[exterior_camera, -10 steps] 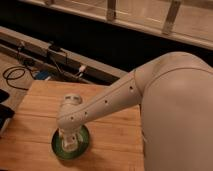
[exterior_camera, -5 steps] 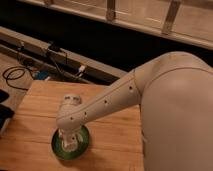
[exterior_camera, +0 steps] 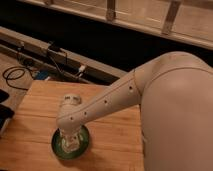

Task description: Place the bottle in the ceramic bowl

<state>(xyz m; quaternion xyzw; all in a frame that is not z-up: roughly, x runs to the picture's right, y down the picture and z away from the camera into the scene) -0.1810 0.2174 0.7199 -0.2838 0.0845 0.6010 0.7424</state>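
Note:
The green ceramic bowl point(exterior_camera: 83, 146) sits on the wooden table point(exterior_camera: 35, 100) near its front edge. My white arm reaches from the right down over the bowl, and my gripper point(exterior_camera: 69, 145) hangs straight into the bowl's middle, covering much of it. A pale whitish shape shows between the wrist and the bowl's inside; I cannot tell whether it is the bottle or part of the gripper. The bottle is otherwise hidden.
Black cables point(exterior_camera: 15, 75) and a small box point(exterior_camera: 54, 49) lie on the floor beyond the table's far edge. A dark wall with a railing point(exterior_camera: 110, 10) runs behind. My large white arm body point(exterior_camera: 175, 115) fills the right side.

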